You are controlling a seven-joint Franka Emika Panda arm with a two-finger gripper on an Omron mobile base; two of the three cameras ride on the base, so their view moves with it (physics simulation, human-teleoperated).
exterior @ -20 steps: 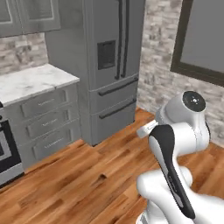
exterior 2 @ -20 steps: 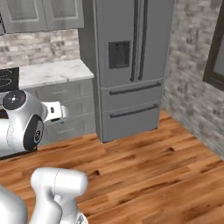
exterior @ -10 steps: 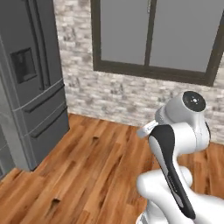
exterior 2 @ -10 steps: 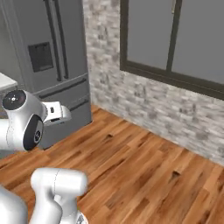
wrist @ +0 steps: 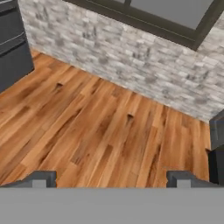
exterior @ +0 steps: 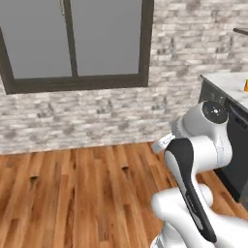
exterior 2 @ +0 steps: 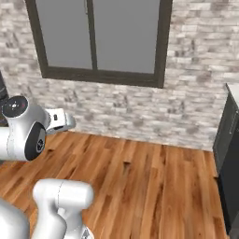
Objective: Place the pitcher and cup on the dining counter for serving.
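My gripper (wrist: 113, 179) is open, its two dark fingertips (wrist: 43, 178) wide apart over bare wood floor with nothing between them. The white hand (exterior: 162, 144) juts out beside the arm's elbow, and it also sticks out to the right in the right base view (exterior 2: 60, 119). A marble-topped counter (exterior: 225, 81) on dark fronts enters at the far right. On it, cut by the frame edge, sits a small yellow-orange thing (exterior: 245, 85); I cannot tell whether it is the cup or the pitcher.
A brick wall (exterior: 111, 114) with a dark-framed window (exterior: 72, 41) stands straight ahead across wood floor (exterior: 82, 193). Dark cabinet fronts (exterior 2: 228, 154) close the right side. A dark appliance (wrist: 13, 48) shows at the hand view's left.
The whole picture has swept leftward as the base turns right: fridge and grey cabinets slid out, window wall and right counter came in. The arm keeps its pose, gripper still open.
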